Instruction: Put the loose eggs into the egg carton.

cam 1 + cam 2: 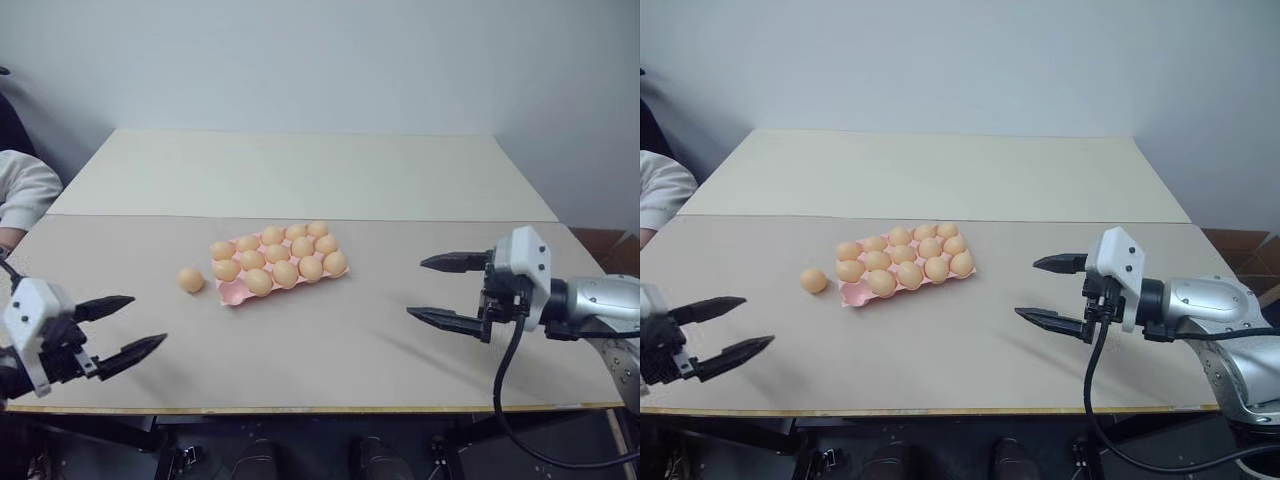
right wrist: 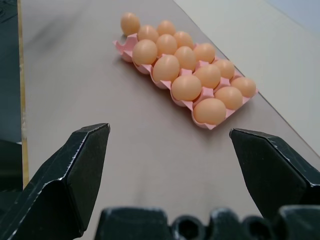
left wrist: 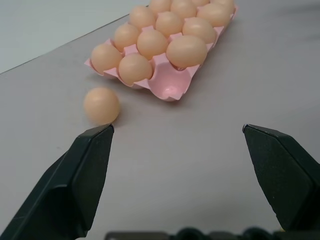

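Nearest, at the table's front edge on the left: the left gripper of two black fingers, spread wide with nothing between them, hovering above the matt beige tabletop. Opposite, near the front right: the right gripper, likewise spread wide and empty, pointing inward across the table. Farther in, between the two and left of centre: one loose egg, small, smooth, tan-orange and oval, lying on the bare tabletop just beside the near left corner of the egg carton, apart from it. Right beside that: the flat pink moulded carton, set at a slant, nearly full of matching eggs, with one empty cup well at its near corner. Beyond, a paler cream second table surface reaching to the plain wall. At the far left edge, a person's white sleeve.
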Controlling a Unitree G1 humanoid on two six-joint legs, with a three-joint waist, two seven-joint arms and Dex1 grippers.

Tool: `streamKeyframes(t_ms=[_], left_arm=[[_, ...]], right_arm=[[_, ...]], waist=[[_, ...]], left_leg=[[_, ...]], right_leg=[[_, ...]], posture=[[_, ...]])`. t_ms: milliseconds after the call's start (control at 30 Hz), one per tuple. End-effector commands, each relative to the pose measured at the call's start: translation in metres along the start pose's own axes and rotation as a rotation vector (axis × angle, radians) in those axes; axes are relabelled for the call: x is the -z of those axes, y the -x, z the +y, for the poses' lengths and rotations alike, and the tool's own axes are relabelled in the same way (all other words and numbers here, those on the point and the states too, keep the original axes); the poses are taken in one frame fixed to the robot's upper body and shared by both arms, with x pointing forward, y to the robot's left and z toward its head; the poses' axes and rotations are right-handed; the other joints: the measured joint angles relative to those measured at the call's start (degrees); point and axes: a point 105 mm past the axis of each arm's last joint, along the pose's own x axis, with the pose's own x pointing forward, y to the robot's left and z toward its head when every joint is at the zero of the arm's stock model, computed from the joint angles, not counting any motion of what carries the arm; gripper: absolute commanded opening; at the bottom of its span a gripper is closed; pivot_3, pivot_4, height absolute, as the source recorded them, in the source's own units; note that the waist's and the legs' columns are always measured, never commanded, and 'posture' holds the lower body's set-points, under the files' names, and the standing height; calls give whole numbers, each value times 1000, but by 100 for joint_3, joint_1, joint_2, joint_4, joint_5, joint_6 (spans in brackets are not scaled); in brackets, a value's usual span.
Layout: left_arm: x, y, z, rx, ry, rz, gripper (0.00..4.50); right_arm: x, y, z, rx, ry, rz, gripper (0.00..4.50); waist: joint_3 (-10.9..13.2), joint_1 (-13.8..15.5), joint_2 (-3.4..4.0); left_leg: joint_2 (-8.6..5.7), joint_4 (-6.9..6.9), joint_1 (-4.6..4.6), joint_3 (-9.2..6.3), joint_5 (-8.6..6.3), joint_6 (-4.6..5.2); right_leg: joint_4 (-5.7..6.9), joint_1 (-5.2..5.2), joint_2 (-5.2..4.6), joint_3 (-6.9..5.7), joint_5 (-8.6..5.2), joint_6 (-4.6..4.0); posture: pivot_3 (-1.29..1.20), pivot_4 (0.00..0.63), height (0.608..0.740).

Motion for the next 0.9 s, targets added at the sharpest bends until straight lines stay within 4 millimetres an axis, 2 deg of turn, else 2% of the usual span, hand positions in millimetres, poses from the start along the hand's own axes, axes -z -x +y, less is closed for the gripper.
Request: streamKeyframes(t_ms=[33,167,333,400,533,767,900], left_arm=[[-3,-3,-5,-15,-25,1,4491],[-2,-9,8,-87,-21,3,4491],[1,-36,46,-244,67,33,4491],[0,-44,55,-276,107,40,4491],[10,-60,76,-368,175,70,4491],[25,-74,115,-560,206,116,4491],[24,-89,125,-555,199,102,4491]], right_arm=[[-11,2,-2,0,55,-23,4500],[-13,1,-2,-3,61,-27,4500],[-14,0,2,-6,64,-25,4500],[-14,0,3,-4,65,-23,4500],[-16,3,7,10,66,-22,4500],[-17,5,9,29,62,-13,4500],[-18,5,10,32,61,-15,4500]], waist=[[0,-1,0],[0,-1,0],[0,59,0],[-1,46,-2],[-1,-8,-3],[-2,0,-6],[-3,1,-7]], left_leg=[[0,0,0,0,7,11],[2,0,9,-1,21,34],[-1,0,11,-3,20,34],[0,0,7,-3,21,35],[-2,0,0,1,20,39],[-2,0,7,-1,20,41],[-3,0,8,-2,20,41]], right_leg=[[3,-1,2,0,0,0],[8,1,4,2,0,-1],[8,6,2,-1,0,0],[6,5,4,0,1,1],[1,2,4,6,21,34],[9,4,5,4,23,34],[10,8,5,1,23,33]], posture=[[0,150,740],[0,150,740],[0,150,740],[0,150,740],[0,150,740],[0,150,740],[0,150,740]])
